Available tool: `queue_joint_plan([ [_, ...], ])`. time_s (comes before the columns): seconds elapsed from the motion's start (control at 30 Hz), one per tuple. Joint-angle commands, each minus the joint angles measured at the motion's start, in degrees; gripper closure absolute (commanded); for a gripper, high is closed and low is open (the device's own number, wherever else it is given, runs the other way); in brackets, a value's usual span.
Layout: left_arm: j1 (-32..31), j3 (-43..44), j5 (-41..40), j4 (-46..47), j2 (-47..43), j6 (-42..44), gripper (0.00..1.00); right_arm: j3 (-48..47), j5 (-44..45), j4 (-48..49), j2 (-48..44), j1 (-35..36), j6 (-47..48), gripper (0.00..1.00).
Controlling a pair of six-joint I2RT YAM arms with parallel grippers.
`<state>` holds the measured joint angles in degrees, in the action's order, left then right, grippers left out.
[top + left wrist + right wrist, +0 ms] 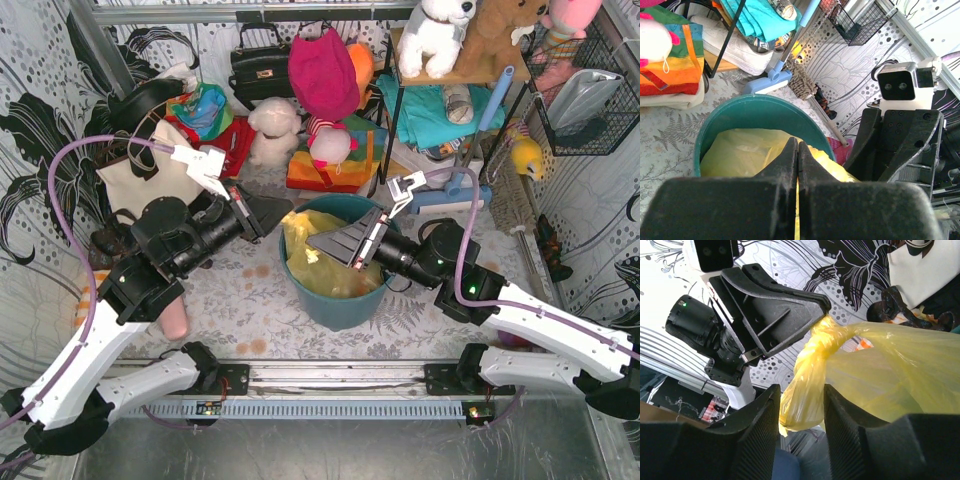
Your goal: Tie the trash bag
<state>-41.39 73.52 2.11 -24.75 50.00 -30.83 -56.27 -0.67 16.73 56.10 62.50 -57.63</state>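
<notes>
The trash bag (318,262), thin yellow plastic, sits in the teal bucket (340,305) at the table's middle. Its neck is twisted into a rope (822,342) with a loose tail (802,400) hanging down. My left gripper (282,214) is shut on the twisted neck at the bucket's left rim; a thin yellow strip shows between its pressed jaws (798,146). My right gripper (318,243) is open over the bucket, its fingers (762,425) on either side of the tail without pinching it. The bag (740,152) fills the bucket (755,102) in the left wrist view.
A cream tote bag (150,178) stands behind the left arm. Plush toys (275,128), a black handbag (262,68) and a shelf of cloths (440,105) crowd the back. A mop head (769,84) lies right of the bucket. A wire basket (585,100) hangs at right.
</notes>
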Motion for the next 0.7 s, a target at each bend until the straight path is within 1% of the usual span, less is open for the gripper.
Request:
queue_joint_plan([
  [0.0, 0.3, 2.0, 0.9, 4.3, 0.3, 1.5, 1.00, -2.6, -1.8, -2.2, -0.2, 0.3, -0.1, 0.61],
  [0.07, 0.3, 2.1, 1.0, 4.6, 0.6, 1.5, 1.00, -3.0, -2.5, -3.4, -0.1, 0.3, 0.1, 0.62],
  [0.17, 0.3, 2.5, 1.0, 4.9, 1.2, 1.9, 1.00, -2.9, -2.8, -4.3, -0.3, 0.3, 0.2, 0.68],
  [0.3, 0.3, 3.1, 1.2, 4.9, 1.8, 2.1, 1.00, -2.3, -2.3, -4.6, -1.0, 0.3, 0.2, 0.81],
  [0.43, 0.3, 3.1, 1.0, 5.0, 2.1, 2.3, 1.00, -1.8, -1.4, -5.2, -1.7, 0.3, 0.6, 1.00],
  [0.67, 0.3, 3.5, 0.1, 5.2, 3.4, 3.4, 1.00, -2.6, 1.0, -10.2, -3.2, 0.3, 1.8, 1.00],
])
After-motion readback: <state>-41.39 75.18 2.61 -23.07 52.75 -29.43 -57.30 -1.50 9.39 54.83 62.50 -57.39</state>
